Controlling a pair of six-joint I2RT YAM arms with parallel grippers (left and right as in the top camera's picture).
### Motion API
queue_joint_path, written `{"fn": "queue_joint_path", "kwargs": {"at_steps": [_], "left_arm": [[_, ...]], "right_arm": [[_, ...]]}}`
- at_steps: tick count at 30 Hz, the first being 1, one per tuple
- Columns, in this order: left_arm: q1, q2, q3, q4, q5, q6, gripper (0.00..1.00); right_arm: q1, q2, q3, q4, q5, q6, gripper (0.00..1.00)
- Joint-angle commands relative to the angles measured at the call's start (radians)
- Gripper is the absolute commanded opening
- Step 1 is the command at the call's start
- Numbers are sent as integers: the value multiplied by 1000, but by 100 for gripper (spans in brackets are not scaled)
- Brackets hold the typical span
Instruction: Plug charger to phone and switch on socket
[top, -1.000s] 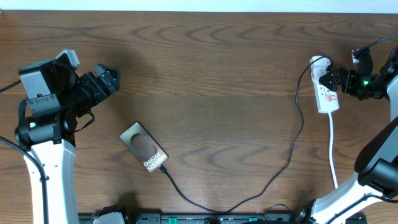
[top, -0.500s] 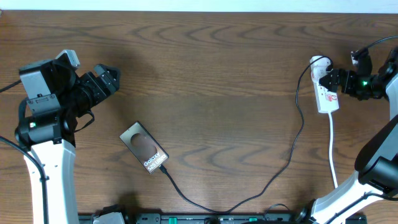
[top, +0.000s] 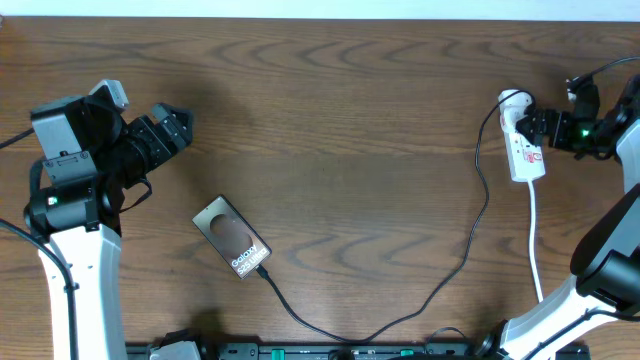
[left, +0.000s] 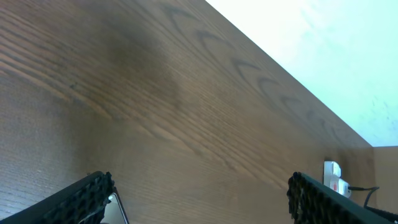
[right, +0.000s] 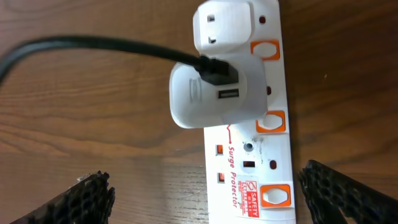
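Observation:
The phone (top: 232, 238) lies flat at the front left, with brownish screen and white lettering. The charger (top: 440, 290), a thin black cable, meets the phone's lower short edge with its tip (top: 263, 272) and runs right and up to a white adapter (right: 217, 93) in the socket (top: 524, 150). The socket (right: 249, 162) is a white strip with orange switches (right: 274, 196). My right gripper (top: 540, 128) stands open over the strip, fingers either side of it (right: 205, 193). At the far left my left gripper (top: 172, 128) is open and empty (left: 200, 196), away from the phone (left: 118, 211).
The socket's white cord (top: 535, 250) runs toward the front edge at the right. A second white plug (right: 224, 25) sits at the strip's far end. The table's far edge (left: 298, 93) meets a white wall. A dark metal rail runs along the front edge (top: 350, 350).
My right gripper has edged a little toward the socket. The left arm, phone and cable look the same.

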Motion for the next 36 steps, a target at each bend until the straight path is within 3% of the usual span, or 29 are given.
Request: {"fn": "queue_joint_path", "kwargs": {"at_steps": [1,23,36], "left_arm": [[5,5,14,-2,-13,6,92],[5,5,14,-2,-13,6,92],[5,5,14,-3,-13,6,92]], "right_arm": [[13,8,-26,12,-23,2,96],[68,8,-72,167,-56,30,97],[68,8,-77,177,82,134,95]]}}
